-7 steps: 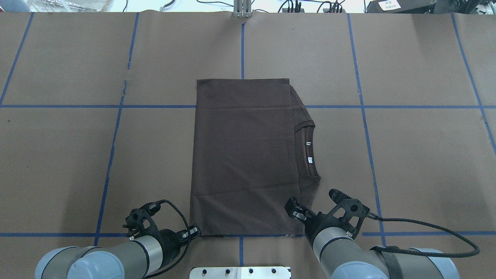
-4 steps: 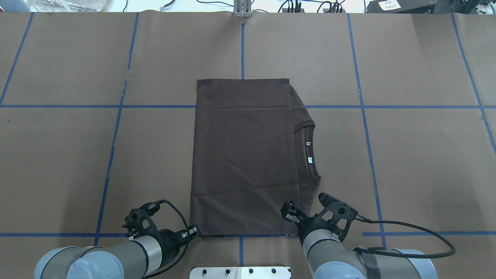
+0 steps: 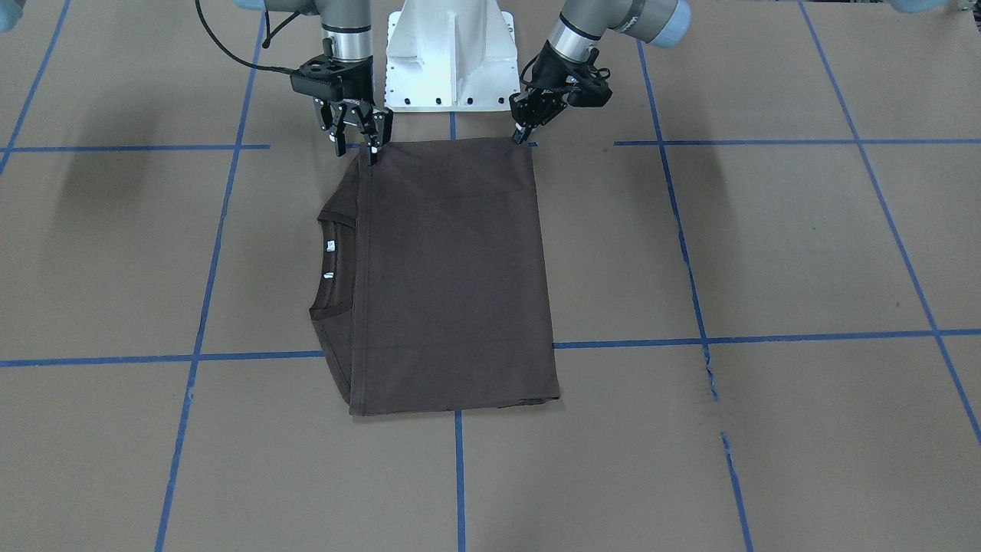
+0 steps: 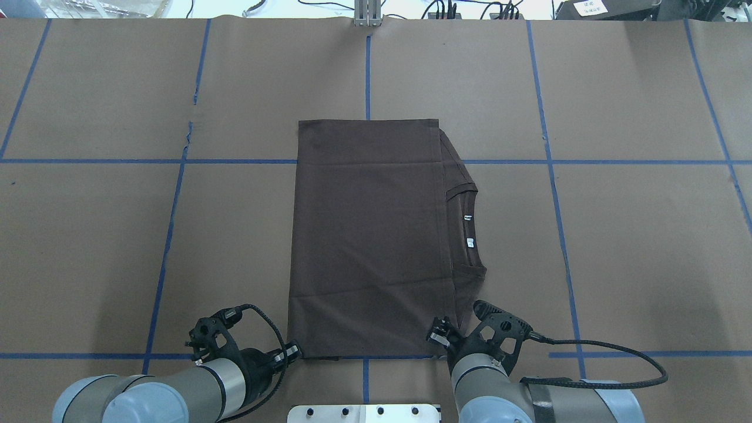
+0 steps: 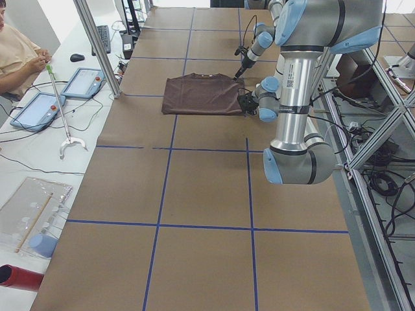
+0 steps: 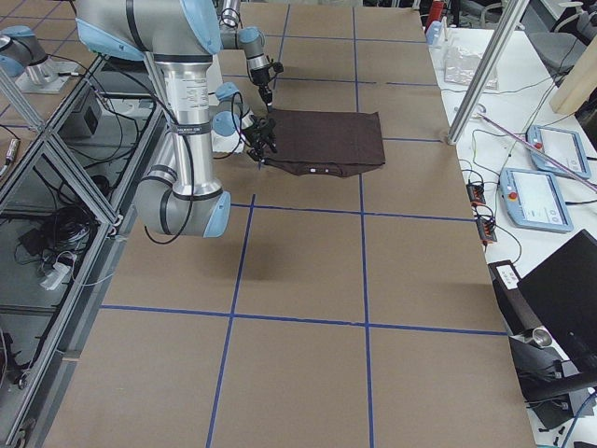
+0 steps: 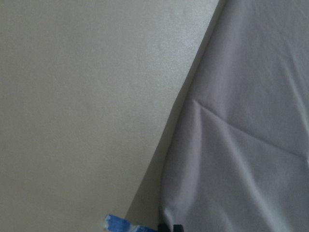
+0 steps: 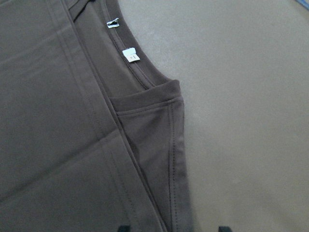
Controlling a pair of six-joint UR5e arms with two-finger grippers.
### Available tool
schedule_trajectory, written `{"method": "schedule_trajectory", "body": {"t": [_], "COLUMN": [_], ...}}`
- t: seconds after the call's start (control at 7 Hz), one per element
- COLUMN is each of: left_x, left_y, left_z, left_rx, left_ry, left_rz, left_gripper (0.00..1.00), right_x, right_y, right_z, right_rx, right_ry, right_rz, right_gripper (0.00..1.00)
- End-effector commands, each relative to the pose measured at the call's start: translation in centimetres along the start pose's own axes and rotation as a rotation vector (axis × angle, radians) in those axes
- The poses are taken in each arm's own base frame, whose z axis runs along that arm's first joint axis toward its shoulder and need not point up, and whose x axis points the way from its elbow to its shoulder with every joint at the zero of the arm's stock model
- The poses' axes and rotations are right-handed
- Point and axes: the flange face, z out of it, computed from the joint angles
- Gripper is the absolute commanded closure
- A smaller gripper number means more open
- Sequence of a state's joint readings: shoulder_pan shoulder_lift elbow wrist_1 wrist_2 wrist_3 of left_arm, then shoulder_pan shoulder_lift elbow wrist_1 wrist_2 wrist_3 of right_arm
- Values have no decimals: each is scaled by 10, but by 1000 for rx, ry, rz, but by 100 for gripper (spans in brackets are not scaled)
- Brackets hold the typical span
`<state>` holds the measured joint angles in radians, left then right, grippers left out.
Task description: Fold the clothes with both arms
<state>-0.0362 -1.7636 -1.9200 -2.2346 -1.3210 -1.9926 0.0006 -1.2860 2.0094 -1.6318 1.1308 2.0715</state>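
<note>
— Where is the T-shirt (image 4: 367, 235), and what shape is it in?

— It lies flat in the middle of the table, folded into a tall rectangle of dark brown, matte knit cloth with a few faint creases running across it. A narrower layer peeks out along the robot's right side, and there the ribbed round collar (image 8: 145, 77) curves in, with two small white labels (image 8: 130, 54) stitched inside it. Doubled seam stitching runs along the sleeve hem.

— And the surface beneath?

— Smooth brown paper (image 4: 617, 235), ruled into large squares by blue tape lines (image 4: 552, 194).

— What are the claws doing?

— The left gripper (image 3: 523, 135) slants down to the shirt's near left corner with its fingers drawn together; the wrist view shows the dark tips right at the cloth edge, so it appears pinched on that corner. The right gripper (image 3: 355, 146) stands at the near right corner, jaws spread wide. In its wrist view the two fingertips (image 8: 124, 227) sit well apart, one over the folded layer and one over bare paper.
</note>
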Motion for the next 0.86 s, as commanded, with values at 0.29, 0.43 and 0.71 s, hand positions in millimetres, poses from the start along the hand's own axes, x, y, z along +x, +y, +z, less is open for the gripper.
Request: {"method": "schedule_trajectory", "body": {"t": [0.29,0.43,0.71], "left_x": [-1,-1,-1], "left_y": [-1,-1,-1], "left_z": [0,0,0], "left_rx": [1,1,1], "left_ry": [-1,-1,-1], "left_rz": [0,0,0], "left_gripper": [100,100,100], "right_x": [-8,-7,-5], "right_y": [11,12,13], "right_z": [-7,-6,-3], "right_rx": [-18,-16,-11], "right_ry": [9,11,17], "right_rz": [-13,-16,-19], "right_gripper": [41,41,41]}}
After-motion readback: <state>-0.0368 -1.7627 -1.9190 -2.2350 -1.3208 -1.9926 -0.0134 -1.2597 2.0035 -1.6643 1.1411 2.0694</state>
